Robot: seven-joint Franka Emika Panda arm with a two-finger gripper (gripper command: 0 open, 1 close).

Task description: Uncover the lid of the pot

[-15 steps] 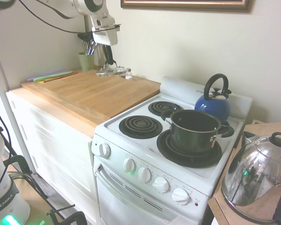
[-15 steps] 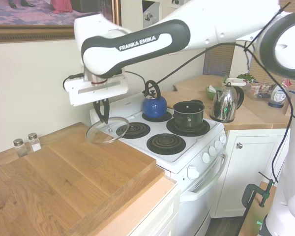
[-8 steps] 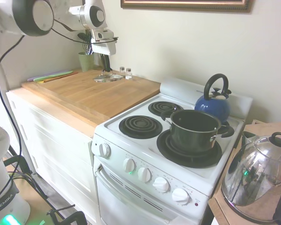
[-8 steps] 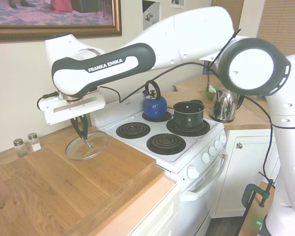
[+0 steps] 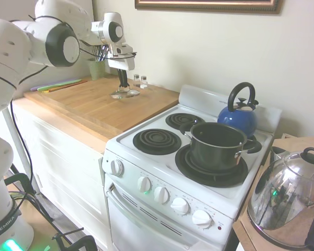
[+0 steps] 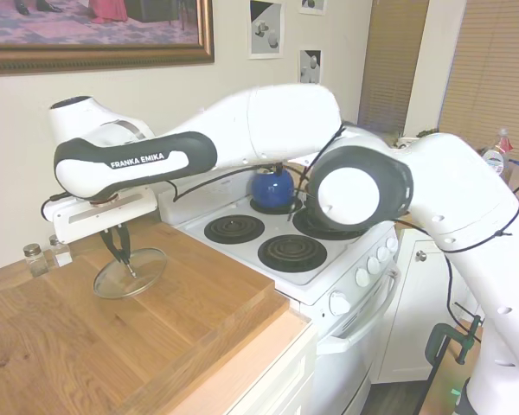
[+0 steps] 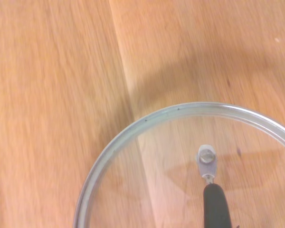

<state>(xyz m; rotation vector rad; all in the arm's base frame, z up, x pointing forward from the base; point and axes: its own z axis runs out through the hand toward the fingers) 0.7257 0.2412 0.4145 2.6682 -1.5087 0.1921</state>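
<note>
The glass lid hangs above the wooden counter, with my tool closed on its black arched handle. 2 small shakers stand near it by the wall. Well apart, the dark pot stands uncovered on the stove's front burner, with the blue kettle just behind it.
</note>
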